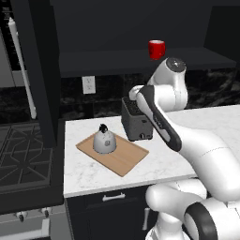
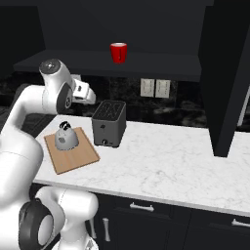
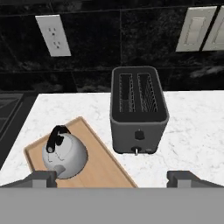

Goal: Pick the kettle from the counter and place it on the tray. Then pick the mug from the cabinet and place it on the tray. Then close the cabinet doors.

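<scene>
Left base view: the kettle (image 1: 104,140) sits on the tray (image 1: 121,157) on the counter (image 1: 93,176), the red mug (image 1: 156,49) on the cabinet (image 1: 140,58) shelf above the arm.

Right base view: the kettle is below the raised wrist, the toaster (image 2: 109,123) just beside the tray.

Hand view: the claw (image 3: 111,178) hangs with fingertips (image 3: 43,178) wide apart, empty; the kettle lies just above its left fingertip, the toaster ahead.

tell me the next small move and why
Probably raise the open gripper toward the mug on the cabinet shelf. The kettle already sits on the tray, nothing is held, and the mug is the next thing to fetch; the doors are open.
</scene>
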